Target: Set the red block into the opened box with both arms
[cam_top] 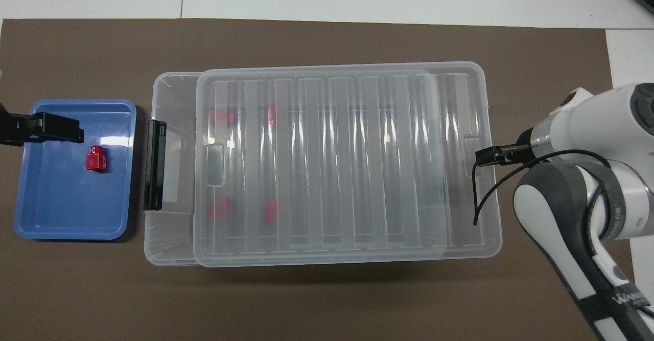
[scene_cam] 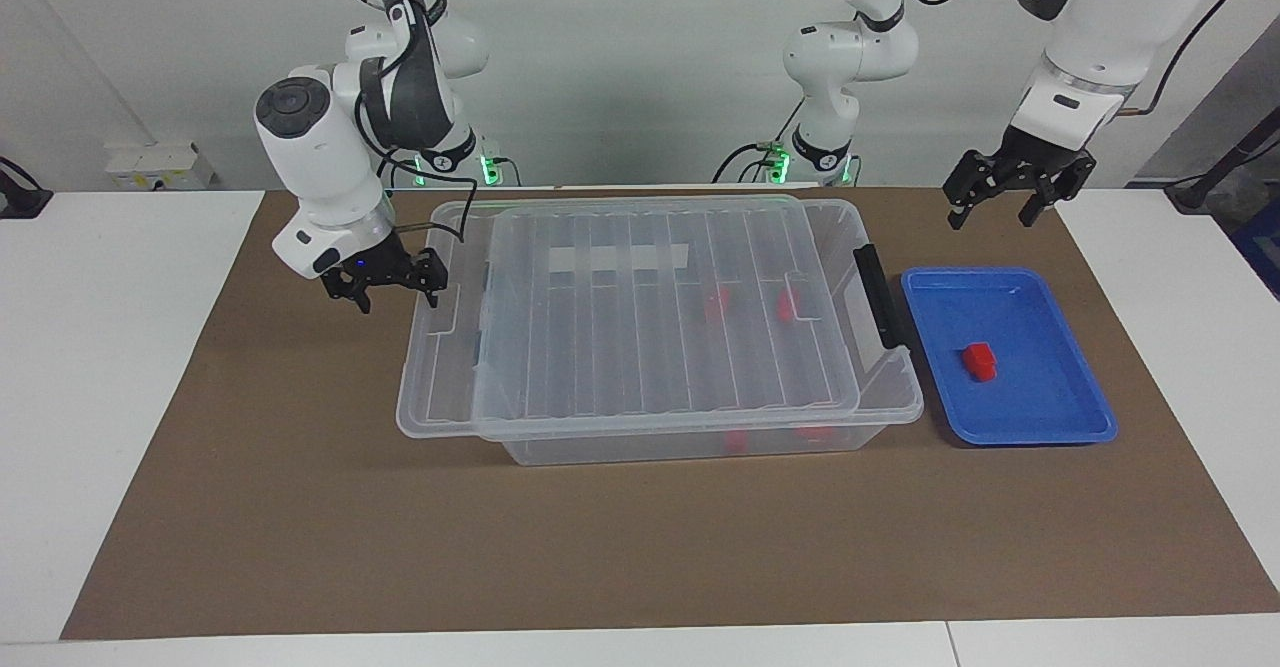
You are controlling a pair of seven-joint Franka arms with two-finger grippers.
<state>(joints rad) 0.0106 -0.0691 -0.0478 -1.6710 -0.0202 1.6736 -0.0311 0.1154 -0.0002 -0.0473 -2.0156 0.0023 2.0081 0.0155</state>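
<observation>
Lid (scene_cam: 640, 322) offset on box (scene_cam: 700, 442) toward right gripper (scene_cam: 385, 282), open, at lid edge; left gripper (scene_cam: 1005, 192) open, empty, over blue tray (scene_cam: 1090, 417).

Small bright red plastic block (scene_cam: 979, 360) is lying in frame's right; large clear plastic storage box (scene_cam: 700, 437), centre frame, is sitting partly uncovered.

The white jointed right arm (scene_cam: 330, 147), draped in black cable, bends down from its base with its wrist turned downward, its black two-finger right gripper (scene_cam: 384, 285) low and its fingers spread apart. At the other end, the white jointed left arm (scene_cam: 1100, 37) descends steeply from above, its black two-finger left gripper (scene_cam: 1005, 209) hanging in the air, fingers (scene_cam: 958, 215) splayed wide and pointing down, holding nothing.
</observation>
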